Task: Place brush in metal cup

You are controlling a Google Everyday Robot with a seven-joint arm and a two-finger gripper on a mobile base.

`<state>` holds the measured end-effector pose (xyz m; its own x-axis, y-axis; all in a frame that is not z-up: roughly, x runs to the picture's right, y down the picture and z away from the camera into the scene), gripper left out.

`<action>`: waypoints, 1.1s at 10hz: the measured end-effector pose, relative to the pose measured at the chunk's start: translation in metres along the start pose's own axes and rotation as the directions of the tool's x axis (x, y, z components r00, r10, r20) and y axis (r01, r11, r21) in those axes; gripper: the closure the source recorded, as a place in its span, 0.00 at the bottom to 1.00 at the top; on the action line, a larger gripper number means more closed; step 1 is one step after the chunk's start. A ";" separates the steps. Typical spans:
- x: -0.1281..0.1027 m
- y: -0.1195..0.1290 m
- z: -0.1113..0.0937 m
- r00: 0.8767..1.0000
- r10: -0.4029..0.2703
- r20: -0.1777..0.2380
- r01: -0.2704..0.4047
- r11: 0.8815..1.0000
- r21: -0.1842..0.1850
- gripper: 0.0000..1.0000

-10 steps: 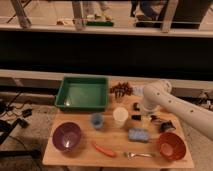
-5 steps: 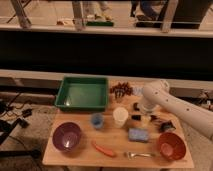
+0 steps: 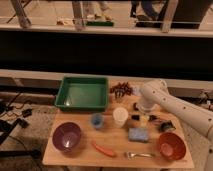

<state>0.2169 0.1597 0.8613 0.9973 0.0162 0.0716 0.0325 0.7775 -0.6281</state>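
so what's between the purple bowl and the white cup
The small blue cup, in the camera view; the gripper hangs just right of the white cup.

End effector (image 3: 144,115) low over table (image 3: 75,119)

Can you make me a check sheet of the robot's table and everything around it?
Surface: wooden table, crowded.
Job's things: brush, seemingly the slim dark stick by the end effector; metal cup, probably the dark round thing right of it; brush not yet inside.
Clutter: green tray, purple bowl, orange bowl, blue cup, white cup, blue sponge, fork, orange stick, reddish-brown heap.
End effector: open, low over the table's right half, holding nothing.
Cables: dark cables on the floor, left.
Surroundings: railing behind; people's legs.
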 end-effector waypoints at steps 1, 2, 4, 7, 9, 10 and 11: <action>-0.002 -0.001 0.000 1.000 -0.002 0.002 0.002 1.000 -0.001 0.20; -0.002 -0.002 0.001 1.000 -0.001 0.002 0.001 1.000 -0.002 0.20; -0.002 -0.003 0.001 1.000 0.002 0.004 -0.002 1.000 -0.003 0.26; 0.000 -0.003 0.002 1.000 0.007 0.007 -0.007 1.000 -0.009 0.41; 0.001 -0.001 0.005 1.000 0.008 0.007 -0.008 1.000 -0.019 0.41; 0.000 -0.001 0.006 1.000 0.008 0.008 -0.008 1.000 -0.023 0.41; -0.001 -0.001 0.007 1.000 0.006 0.009 -0.006 1.000 -0.029 0.41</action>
<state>0.2150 0.1632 0.8677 0.9969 0.0269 0.0746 0.0282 0.7586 -0.6509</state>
